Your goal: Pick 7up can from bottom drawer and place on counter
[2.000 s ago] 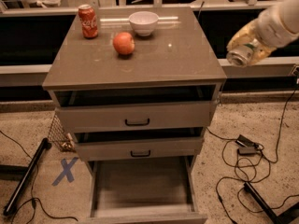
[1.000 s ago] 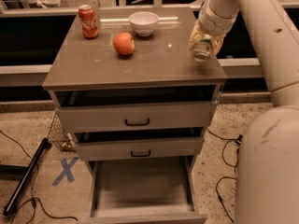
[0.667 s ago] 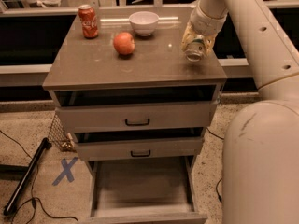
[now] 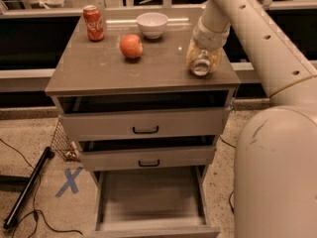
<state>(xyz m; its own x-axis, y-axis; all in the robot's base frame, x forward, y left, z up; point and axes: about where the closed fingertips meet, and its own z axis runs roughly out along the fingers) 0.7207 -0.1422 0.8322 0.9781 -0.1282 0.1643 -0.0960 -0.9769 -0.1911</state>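
Grey-brown counter [image 4: 99,68] is carrying a Coke can [image 4: 93,23], apple [image 4: 131,46] and bowl [image 4: 152,24] toward its back edge. Near the front-right corner the gripper [image 4: 200,57] is letting go of the 7up can [image 4: 201,66], which is tilted just over the top with its shiny end facing out. Placing it well is likely meaning righting it, lowering it until it is seated, and keeping it off the edge.

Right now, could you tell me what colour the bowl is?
White, in the camera view; the gripper is letting go of the can at the counter's right side.
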